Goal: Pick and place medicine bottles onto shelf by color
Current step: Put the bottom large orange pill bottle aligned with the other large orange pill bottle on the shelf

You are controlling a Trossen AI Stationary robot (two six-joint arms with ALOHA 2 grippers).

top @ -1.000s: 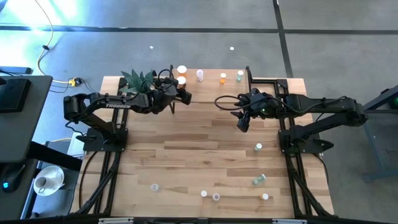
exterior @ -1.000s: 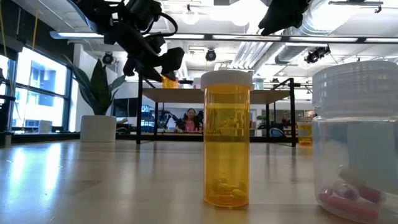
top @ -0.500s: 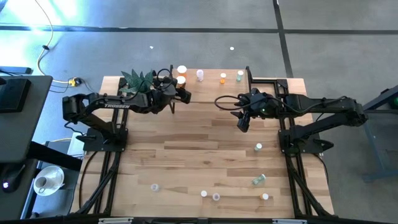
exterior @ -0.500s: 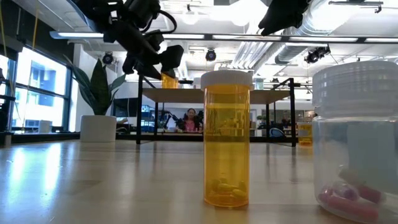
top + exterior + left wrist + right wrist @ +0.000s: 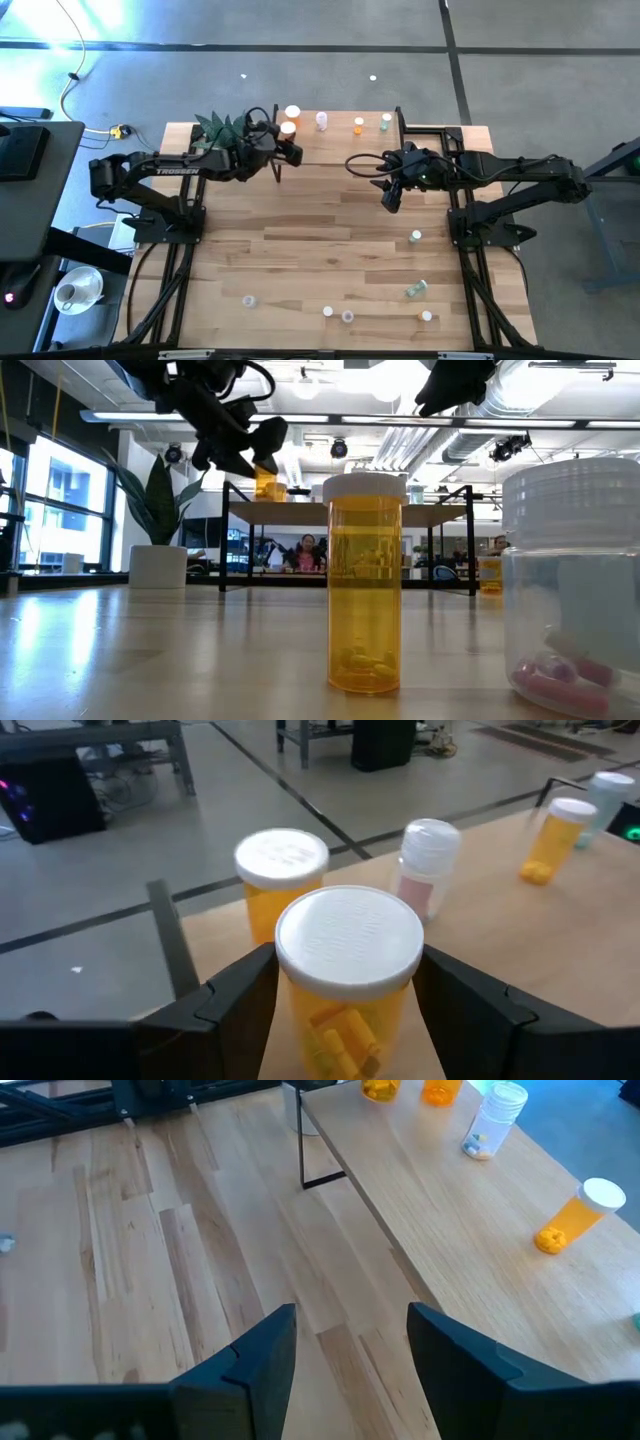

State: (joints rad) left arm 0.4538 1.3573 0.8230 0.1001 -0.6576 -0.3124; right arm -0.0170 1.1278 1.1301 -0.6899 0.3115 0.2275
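1. High view: left arm reaches to the shelf's (image 5: 340, 128) left end, left gripper (image 5: 287, 152) holding an orange bottle (image 5: 288, 129) just above the shelf; its fingers (image 5: 235, 990) grip the bottle from both sides.
2. Right arm extends leftward over mid-table; right gripper (image 5: 389, 199) hangs with fingers (image 5: 262, 1350) parted, grasping nothing.
3. Second orange bottle (image 5: 280, 875) stands just behind the first at the shelf's far edge; a white bottle (image 5: 321, 120), small orange bottle (image 5: 358, 125) and green bottle (image 5: 385, 122) line the shelf rightward, bare board between.
4. More bottles (image 5: 415, 237) dot the table's (image 5: 300, 240) near right. Plant (image 5: 222, 130) sits far left; grey floor beyond.
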